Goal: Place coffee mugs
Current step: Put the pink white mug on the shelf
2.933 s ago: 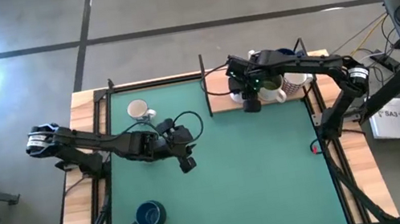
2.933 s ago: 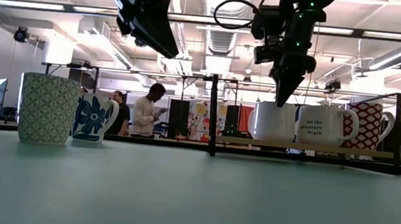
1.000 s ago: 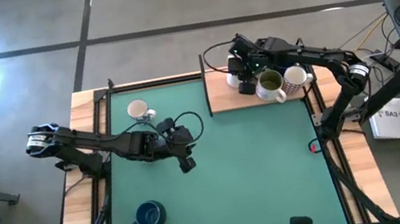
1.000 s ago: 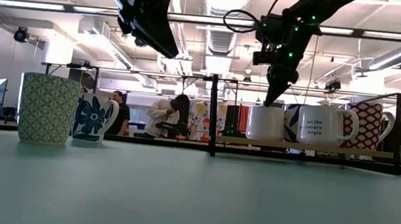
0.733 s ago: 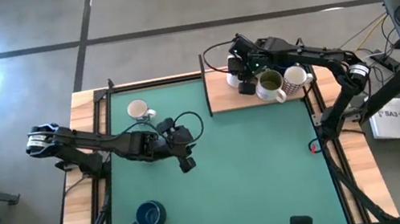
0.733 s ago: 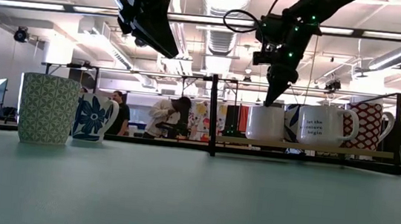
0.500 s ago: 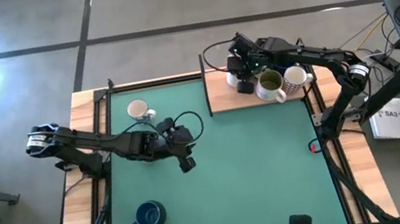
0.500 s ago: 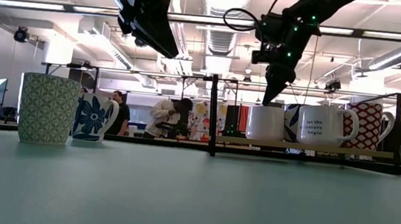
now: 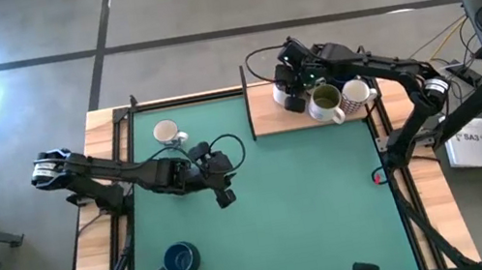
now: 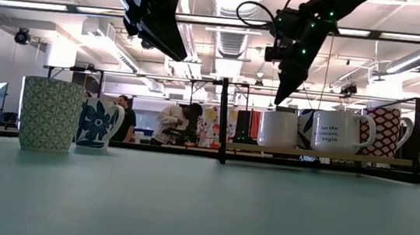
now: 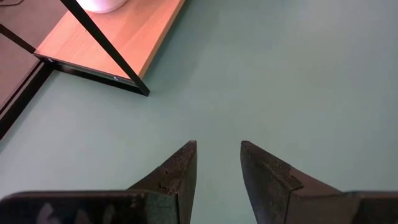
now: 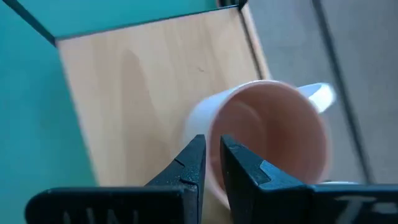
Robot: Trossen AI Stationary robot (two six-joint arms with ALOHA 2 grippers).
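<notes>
Mugs on wooden shelf (image 9: 268, 119) at table's far right corner: white ceramic mug with pinkish inside (image 12: 267, 134) standing upright directly below my right claw (image 12: 212, 158). Claw nearly pressed together, holding nothing, hovering just above near rim. Risk, as I judge it: descent off-centre clips rim, tips mug into olive-lined neighbour (image 9: 325, 101) (packed close). Left claw (image 11: 217, 165) spread, idle over green mat (image 11: 298, 74), well apart.
</notes>
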